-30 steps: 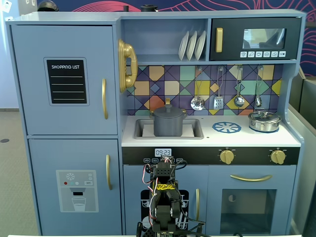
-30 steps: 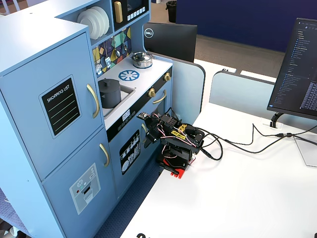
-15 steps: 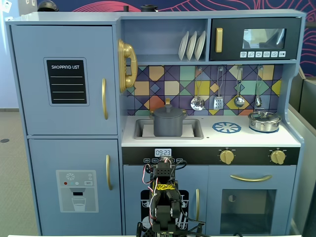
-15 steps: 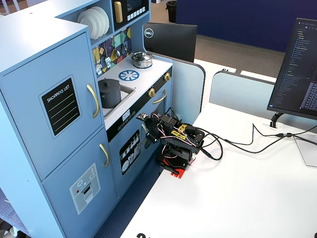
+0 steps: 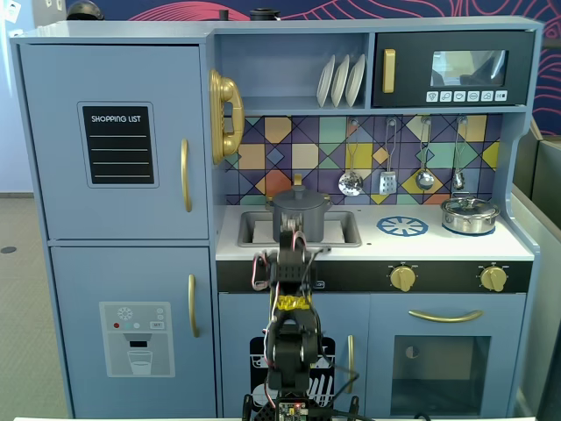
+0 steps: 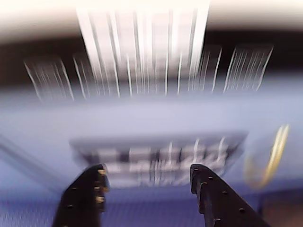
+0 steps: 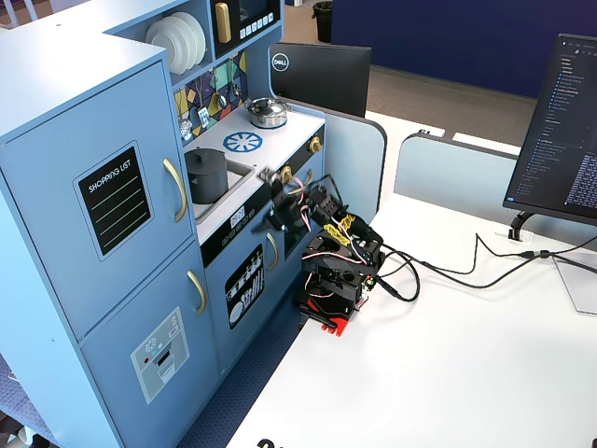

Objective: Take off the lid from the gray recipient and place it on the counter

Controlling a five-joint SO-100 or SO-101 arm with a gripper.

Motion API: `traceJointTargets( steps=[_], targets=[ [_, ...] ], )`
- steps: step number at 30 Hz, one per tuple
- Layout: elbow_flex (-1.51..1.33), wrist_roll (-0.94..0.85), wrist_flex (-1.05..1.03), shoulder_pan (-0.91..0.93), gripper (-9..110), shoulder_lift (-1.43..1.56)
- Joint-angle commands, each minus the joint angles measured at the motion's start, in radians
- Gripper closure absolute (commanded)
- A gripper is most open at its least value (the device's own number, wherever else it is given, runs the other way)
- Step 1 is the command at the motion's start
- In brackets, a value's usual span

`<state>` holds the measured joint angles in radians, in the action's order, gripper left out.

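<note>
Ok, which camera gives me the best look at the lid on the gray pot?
A fixed view from the front: the lid sits on the gray pot in the sink, knob visible. In another fixed view it is small and seen from the side. The wrist view is motion-blurred.

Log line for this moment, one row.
gripper: open, empty | lid: on gray recipient | recipient: in sink | wrist view: blurred

Blue toy kitchen [image 7: 112, 233] w/ fridge doors at left, white desk [image 7: 448, 373] beside it, Dell monitor [image 7: 322, 79] behind, blue carpet [image 7: 242, 392], dark-blue partition wall [image 7: 448, 37].
</note>
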<state>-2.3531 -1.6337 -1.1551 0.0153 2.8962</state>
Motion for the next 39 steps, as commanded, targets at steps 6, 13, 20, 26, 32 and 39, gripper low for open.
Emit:
traceJointTargets(
  steps=[6,13,20,26,32,39],
  targets=[
    [0.261,0.055,0.202,0.051,85,-0.127],
    [0.311,0.005,0.278,0.054,88,-0.169],
    [0.276,-0.052,0.448,0.054,102,-0.202],
    [0.33,-0.006,0.476,0.072,102,-0.273],
    [0.351,0.075,0.698,0.041,93,-0.37],
    [0.403,0.095,0.802,0.037,80,-0.451]
  ],
)
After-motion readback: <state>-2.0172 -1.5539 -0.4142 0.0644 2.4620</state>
